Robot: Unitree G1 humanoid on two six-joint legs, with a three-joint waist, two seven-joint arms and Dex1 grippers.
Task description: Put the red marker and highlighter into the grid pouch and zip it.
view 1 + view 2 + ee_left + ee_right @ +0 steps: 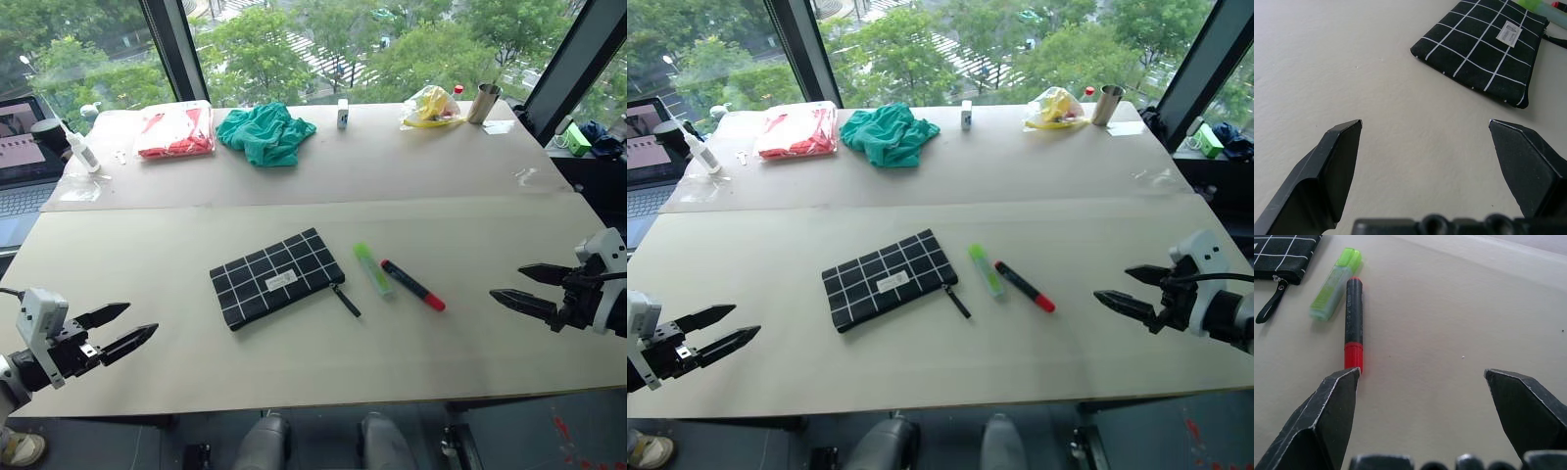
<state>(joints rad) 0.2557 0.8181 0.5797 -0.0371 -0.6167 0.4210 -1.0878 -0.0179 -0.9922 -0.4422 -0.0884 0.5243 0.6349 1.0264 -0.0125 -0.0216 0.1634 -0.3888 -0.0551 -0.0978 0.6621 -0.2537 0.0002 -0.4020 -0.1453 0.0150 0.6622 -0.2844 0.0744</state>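
Observation:
The grid pouch [276,276] lies flat in the middle of the table, black with white lines, its zipper pull [346,300] trailing toward the right. Just right of it lie the highlighter [372,267], light green, and the red marker [412,285], black with a red end, side by side on the table. My left gripper [125,329] hovers open near the front left edge, well left of the pouch. My right gripper [516,287] hangs open at the right, a short way right of the marker. Both hold nothing.
At the back of the table sit a clear bag of red items [176,132], a teal cloth [265,132], a small white box [343,113], a yellow bag [430,106] and a metal cup [483,102]. A laptop [24,157] stands at far left.

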